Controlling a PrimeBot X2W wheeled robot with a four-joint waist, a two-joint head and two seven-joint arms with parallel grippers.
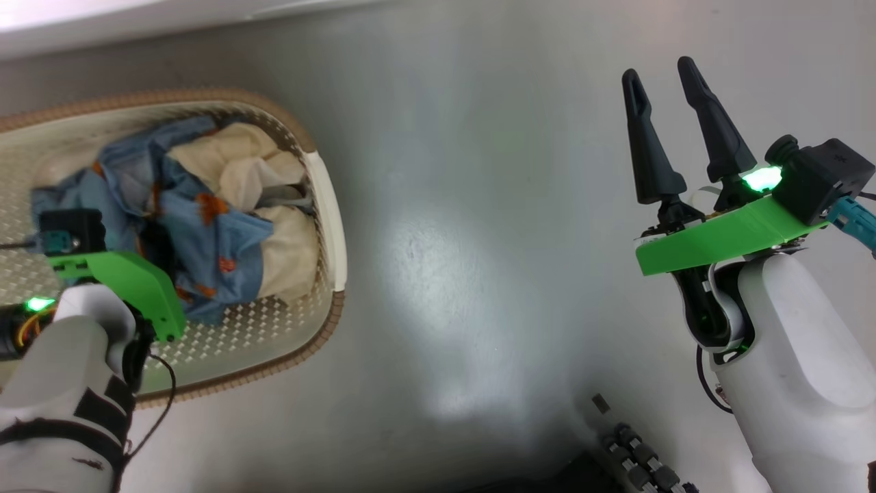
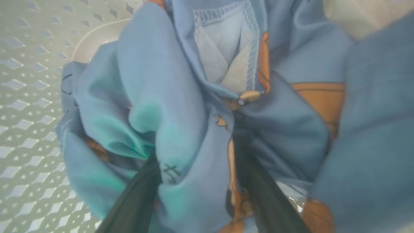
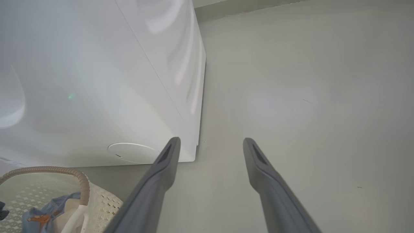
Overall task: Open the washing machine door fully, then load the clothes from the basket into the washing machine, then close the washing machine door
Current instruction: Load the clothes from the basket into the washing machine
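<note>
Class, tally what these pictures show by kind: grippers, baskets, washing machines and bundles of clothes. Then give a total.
Grippers: 2, the left gripper and the right gripper
Baskets: 1, the basket
Washing machines: 1, the washing machine
Bundles of clothes: 1, the clothes
Total: 5

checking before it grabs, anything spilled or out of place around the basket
Nothing stands out: the clothes lie bundled inside the basket, none hanging over its rim or on the floor beside it.
</note>
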